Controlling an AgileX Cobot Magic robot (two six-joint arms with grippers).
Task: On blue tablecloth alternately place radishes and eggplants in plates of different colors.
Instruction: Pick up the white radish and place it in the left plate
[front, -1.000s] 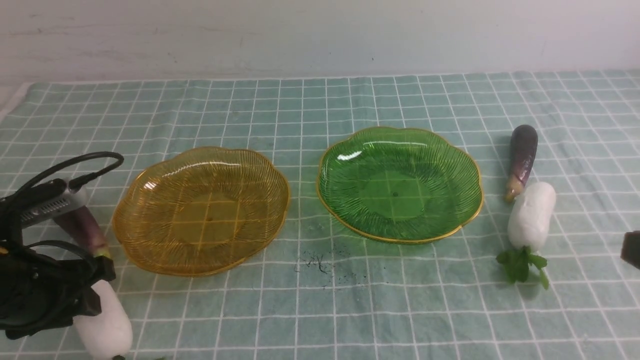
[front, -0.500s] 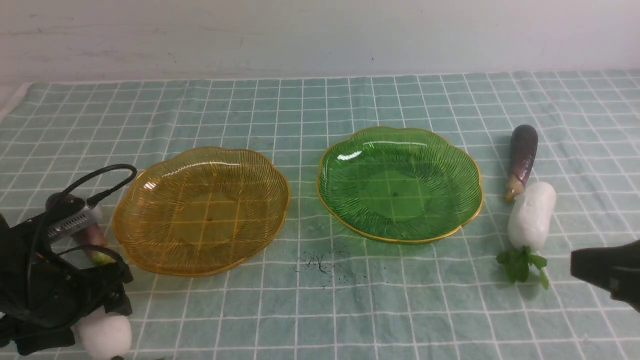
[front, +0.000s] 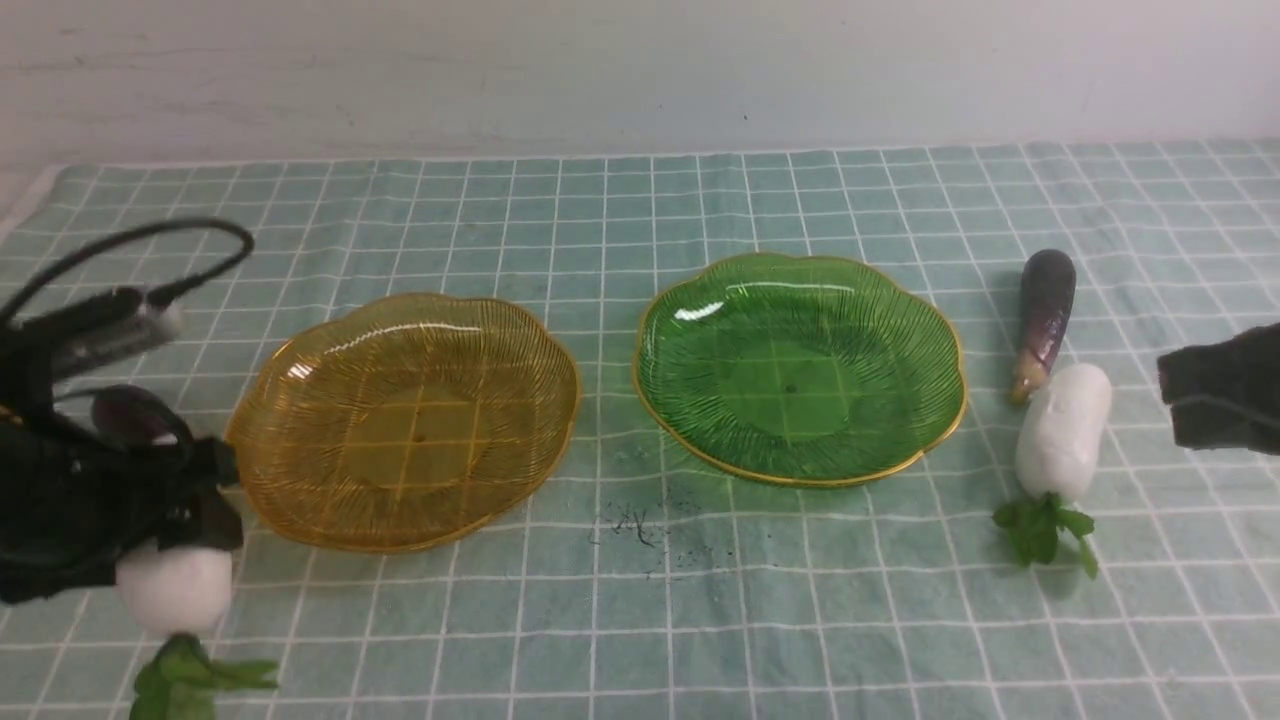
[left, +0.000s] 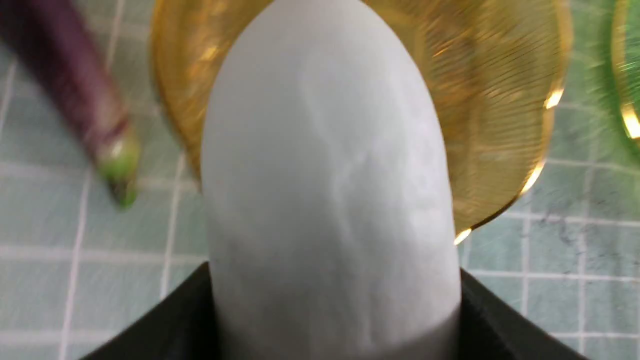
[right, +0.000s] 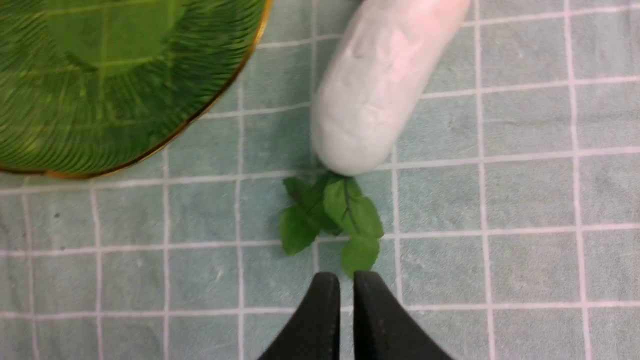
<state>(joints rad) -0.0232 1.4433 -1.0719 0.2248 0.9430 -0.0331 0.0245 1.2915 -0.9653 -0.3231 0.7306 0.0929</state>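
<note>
My left gripper (front: 190, 530) is shut on a white radish (front: 175, 588) and holds it above the blue tablecloth (front: 640, 640), left of the amber plate (front: 405, 420). Its leaves (front: 190, 680) hang below. In the left wrist view the radish (left: 325, 190) fills the middle, with the amber plate (left: 500, 100) behind it. One eggplant (front: 135, 415) lies partly hidden behind the left arm. The green plate (front: 800, 365) holds nothing. The second eggplant (front: 1045, 315) and second radish (front: 1065, 430) lie right of it. My right gripper (front: 1170, 395) is shut and empty, just right of that radish (right: 385, 85).
A small dark smudge (front: 640, 530) marks the cloth in front of the gap between the plates. A white wall stands behind the table. The second radish's leaves (right: 330, 215) lie just ahead of my right fingertips (right: 320, 300).
My left gripper has lifted the radish off the cloth, so its leaves now hang free. My right gripper has come in from the right edge and moved forward beside the second radish.
</note>
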